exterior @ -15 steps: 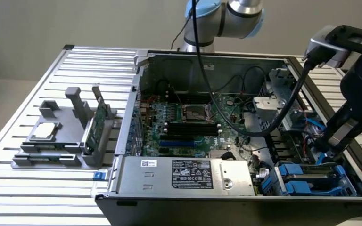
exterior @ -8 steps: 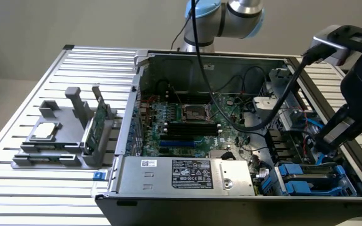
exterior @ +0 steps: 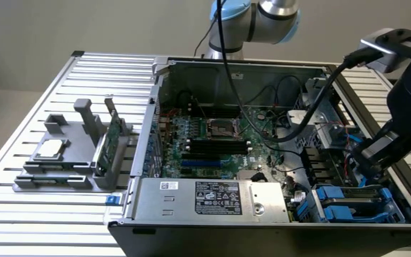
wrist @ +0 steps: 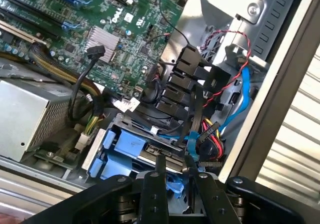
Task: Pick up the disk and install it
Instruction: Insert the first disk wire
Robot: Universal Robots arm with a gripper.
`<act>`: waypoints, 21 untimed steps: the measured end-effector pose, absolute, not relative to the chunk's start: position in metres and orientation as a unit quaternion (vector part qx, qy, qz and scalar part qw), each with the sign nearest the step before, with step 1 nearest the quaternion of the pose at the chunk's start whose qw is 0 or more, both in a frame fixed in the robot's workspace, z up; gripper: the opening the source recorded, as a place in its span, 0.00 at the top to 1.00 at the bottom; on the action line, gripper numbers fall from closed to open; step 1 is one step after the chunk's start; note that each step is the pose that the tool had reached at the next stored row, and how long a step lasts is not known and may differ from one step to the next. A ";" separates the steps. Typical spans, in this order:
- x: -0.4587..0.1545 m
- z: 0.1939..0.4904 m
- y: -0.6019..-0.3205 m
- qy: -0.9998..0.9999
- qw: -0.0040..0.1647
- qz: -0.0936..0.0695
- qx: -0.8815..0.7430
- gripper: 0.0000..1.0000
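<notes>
The disk point(exterior: 354, 196), grey with a blue plastic carrier, lies in the drive bay at the near corner of the open computer case point(exterior: 191, 225), on the exterior view's right. In the wrist view the disk's blue carrier point(wrist: 126, 145) sits low in the bay beside bundled cables. My gripper point(exterior: 367, 160) hangs inside the case just above the bay. Its two black fingers point(wrist: 154, 184) stand apart over the disk's end, with nothing clamped between them, and the gripper point(wrist: 176, 165) is open.
A motherboard point(exterior: 213, 134) covers the case floor, and a silver power supply point(exterior: 213, 198) sits along the near side. Red, blue and black cables point(wrist: 225, 84) crowd the bay. On the exterior view's left, a grey fixture point(exterior: 70, 160) holds a small silver chip point(exterior: 51, 150) and a green card point(exterior: 109, 144).
</notes>
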State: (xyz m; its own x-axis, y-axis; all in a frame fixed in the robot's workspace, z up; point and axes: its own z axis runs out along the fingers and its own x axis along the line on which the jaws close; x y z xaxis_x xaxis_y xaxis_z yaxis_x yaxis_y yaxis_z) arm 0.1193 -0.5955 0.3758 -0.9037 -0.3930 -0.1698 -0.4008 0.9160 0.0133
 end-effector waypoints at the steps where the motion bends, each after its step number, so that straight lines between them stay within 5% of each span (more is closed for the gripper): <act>1: 0.119 0.376 -0.595 0.977 0.082 0.023 -0.195 0.72; 21: 0.155 0.377 -0.592 0.989 0.080 0.018 -0.126 0.72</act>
State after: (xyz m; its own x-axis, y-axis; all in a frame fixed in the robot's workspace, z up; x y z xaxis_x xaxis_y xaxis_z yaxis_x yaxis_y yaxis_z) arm 0.1554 -0.5924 0.3768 -0.9554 -0.2460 -0.1633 -0.2517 0.9677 0.0146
